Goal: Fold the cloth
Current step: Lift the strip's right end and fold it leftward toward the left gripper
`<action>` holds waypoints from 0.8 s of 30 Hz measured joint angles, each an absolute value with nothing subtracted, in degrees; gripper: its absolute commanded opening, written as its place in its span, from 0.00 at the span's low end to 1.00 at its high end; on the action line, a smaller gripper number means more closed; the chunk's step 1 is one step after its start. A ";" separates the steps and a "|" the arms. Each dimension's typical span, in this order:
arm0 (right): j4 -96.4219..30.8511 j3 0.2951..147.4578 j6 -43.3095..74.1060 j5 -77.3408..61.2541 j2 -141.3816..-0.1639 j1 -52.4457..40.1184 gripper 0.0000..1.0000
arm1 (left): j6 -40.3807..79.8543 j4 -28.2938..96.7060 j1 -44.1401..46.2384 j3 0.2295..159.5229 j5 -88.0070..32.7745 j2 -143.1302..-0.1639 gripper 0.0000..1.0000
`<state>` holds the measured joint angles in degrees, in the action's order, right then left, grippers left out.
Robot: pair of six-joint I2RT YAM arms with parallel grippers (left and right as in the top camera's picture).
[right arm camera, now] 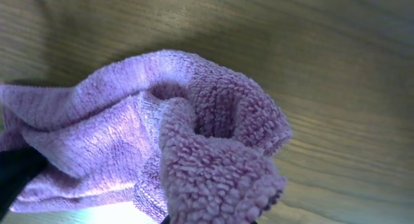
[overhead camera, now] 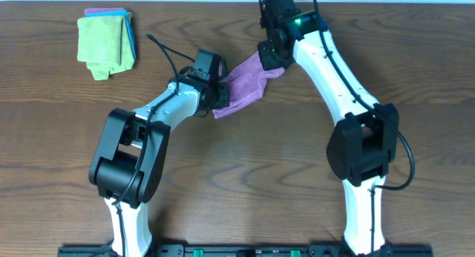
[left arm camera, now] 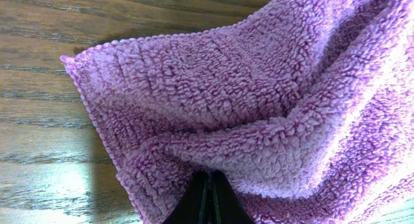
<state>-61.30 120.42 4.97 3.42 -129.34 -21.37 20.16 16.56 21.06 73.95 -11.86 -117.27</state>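
Observation:
The lilac cloth (overhead camera: 245, 86) hangs stretched between my two grippers over the wooden table. My left gripper (overhead camera: 219, 93) is shut on its lower left edge; in the left wrist view the black fingers (left arm camera: 208, 201) pinch together with the cloth (left arm camera: 259, 101) bunched over their tips. My right gripper (overhead camera: 269, 58) is shut on the upper right corner. In the right wrist view a fluffy wad of the cloth (right arm camera: 213, 153) covers the fingers, which are almost fully hidden.
A stack of folded cloths, lime-green (overhead camera: 104, 43) on top with blue (overhead camera: 130, 34) and purple edges beneath, lies at the back left of the table (overhead camera: 237, 175). Both arms reach in from the front edge.

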 measured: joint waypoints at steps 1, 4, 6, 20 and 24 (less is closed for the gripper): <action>-61.80 120.42 4.25 3.53 -129.34 -21.50 0.01 | 20.38 16.56 21.06 73.95 -11.86 -117.27 0.06; -63.05 120.42 1.28 4.21 -129.34 -22.26 0.01 | 20.88 16.56 21.06 73.95 -11.86 -117.27 0.06; -63.66 120.40 -0.32 4.82 -129.34 -22.87 0.01 | 21.04 16.53 21.06 73.95 -11.86 -117.27 0.06; -64.49 120.40 -7.14 7.88 -129.34 -26.81 0.01 | 22.33 15.99 20.10 73.95 -13.72 -117.27 0.06; -64.49 120.40 -7.29 8.40 -129.34 -26.76 0.01 | 22.50 16.08 19.07 73.95 -14.55 -116.18 0.06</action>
